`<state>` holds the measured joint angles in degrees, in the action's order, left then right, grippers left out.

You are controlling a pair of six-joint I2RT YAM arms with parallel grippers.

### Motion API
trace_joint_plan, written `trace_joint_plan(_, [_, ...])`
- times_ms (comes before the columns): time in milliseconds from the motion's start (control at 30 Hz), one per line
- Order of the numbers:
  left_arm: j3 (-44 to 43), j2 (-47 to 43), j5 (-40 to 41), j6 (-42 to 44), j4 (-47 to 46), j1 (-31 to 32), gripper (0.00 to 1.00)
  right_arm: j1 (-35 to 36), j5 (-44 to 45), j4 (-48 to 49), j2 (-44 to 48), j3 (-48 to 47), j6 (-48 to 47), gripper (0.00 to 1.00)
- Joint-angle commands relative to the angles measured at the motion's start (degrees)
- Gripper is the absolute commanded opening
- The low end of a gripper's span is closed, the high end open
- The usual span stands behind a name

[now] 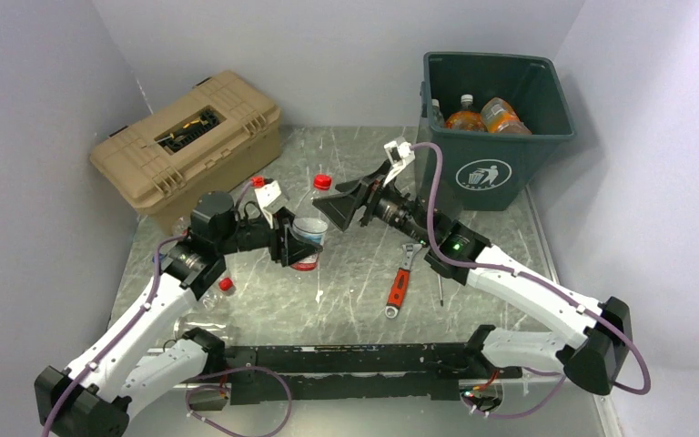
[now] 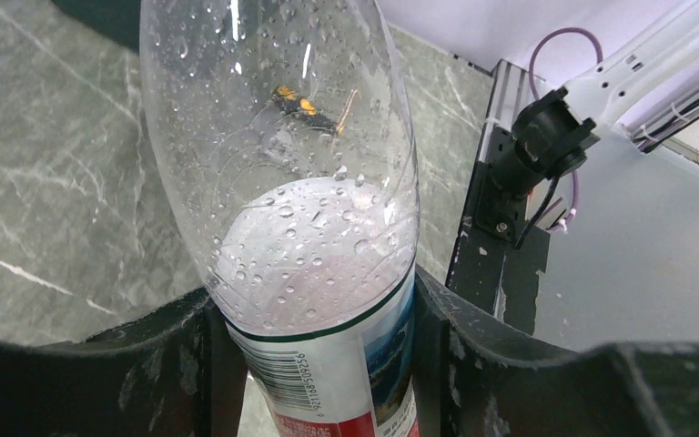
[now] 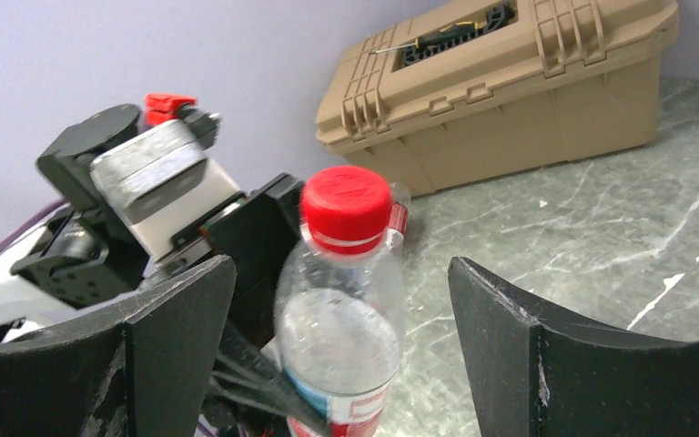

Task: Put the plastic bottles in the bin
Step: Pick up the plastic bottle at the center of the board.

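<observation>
One clear bottle, red cap, printed label: centre of the overhead frame, upright, clamped low on its body by the left gripper. Right gripper: jaws wide apart, flanking the neck, touching nothing. Binned bottles, orange among them, sit in the bin, upper right. Step judged: hand-over, left to right. Method advised: close the right jaws squarely below the cap before the left lets go, since the thin, droplet-covered wall may slip or buckle. Spare bottle, red-capped, lies lower left.
</observation>
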<state>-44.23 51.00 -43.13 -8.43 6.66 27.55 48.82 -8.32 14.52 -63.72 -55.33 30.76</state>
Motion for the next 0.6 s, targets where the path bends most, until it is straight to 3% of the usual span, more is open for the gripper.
trace_joint_plan(0, [0.41, -1.88, -3.59, -1.14, -4.95, 0.47, 0.46, 0.16, 0.85, 7.16, -2.12, -3.01, 2.87, 0.91])
trace_joint_plan(300, [0.45, -2.6, -3.84, -1.03, -4.83, 0.6, 0.44, -0.12, 0.9, 8.18, -5.9, -6.3, 4.5, 0.83])
trace_joint_plan(567, [0.55, -3.19, -2.98, -0.78, -4.2, 1.0, 0.43, -0.1, -0.62, 9.36, -7.13, -6.5, 6.15, 0.58])
